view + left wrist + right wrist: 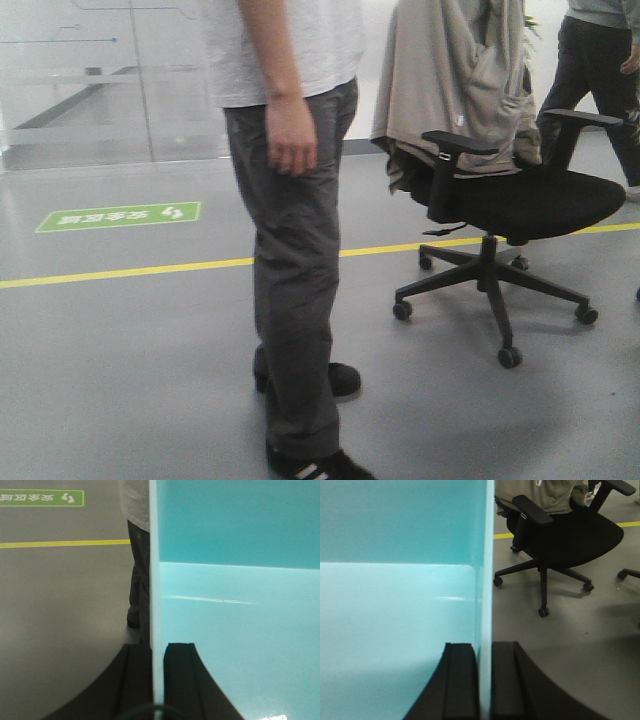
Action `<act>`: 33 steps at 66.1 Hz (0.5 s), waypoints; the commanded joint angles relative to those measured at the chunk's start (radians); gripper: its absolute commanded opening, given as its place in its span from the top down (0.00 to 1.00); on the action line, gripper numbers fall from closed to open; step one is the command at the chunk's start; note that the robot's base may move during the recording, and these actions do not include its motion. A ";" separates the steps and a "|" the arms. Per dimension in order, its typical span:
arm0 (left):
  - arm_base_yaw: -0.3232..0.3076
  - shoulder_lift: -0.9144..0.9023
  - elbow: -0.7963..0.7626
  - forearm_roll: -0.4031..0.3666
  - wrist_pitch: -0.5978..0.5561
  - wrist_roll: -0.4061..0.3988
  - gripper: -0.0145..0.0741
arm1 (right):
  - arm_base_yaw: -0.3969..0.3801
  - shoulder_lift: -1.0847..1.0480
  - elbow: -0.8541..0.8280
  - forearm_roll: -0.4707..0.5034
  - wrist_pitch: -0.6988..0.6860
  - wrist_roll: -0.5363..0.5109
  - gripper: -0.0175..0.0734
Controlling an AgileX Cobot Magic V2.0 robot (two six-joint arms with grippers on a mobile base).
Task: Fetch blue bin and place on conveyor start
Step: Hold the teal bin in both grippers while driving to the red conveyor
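Observation:
The pale aqua blue bin (235, 610) fills the right half of the left wrist view, held above the grey floor. My left gripper (158, 652) is shut on the bin's left wall, one black finger inside and one outside. In the right wrist view the blue bin (395, 610) fills the left half. There my right gripper (485, 650) is shut on its right wall, again with a finger on either side. The bin's inside looks empty. The conveyor start is out of view. Neither gripper nor the bin shows in the front view.
A person (290, 200) in grey trousers stands close ahead. Right of them is a black office chair (500, 200) with a beige jacket draped over it. A yellow floor line (130, 270) and a green floor sign (120, 215) lie beyond. Another person (600, 70) walks at the far right.

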 commanded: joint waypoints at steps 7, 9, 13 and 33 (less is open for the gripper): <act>-0.013 -0.007 -0.014 -0.004 -0.061 -0.001 0.96 | 0.005 -0.007 -0.004 -0.018 -0.051 -0.005 0.99; -0.013 -0.007 -0.014 -0.004 -0.061 -0.001 0.96 | 0.005 -0.007 -0.004 -0.018 -0.051 -0.005 0.99; -0.013 -0.007 -0.014 -0.004 -0.061 -0.001 0.96 | 0.005 -0.007 -0.004 -0.018 -0.051 -0.005 0.99; -0.013 -0.007 -0.014 0.000 -0.061 -0.001 0.96 | 0.005 -0.007 -0.004 -0.018 -0.049 -0.005 0.99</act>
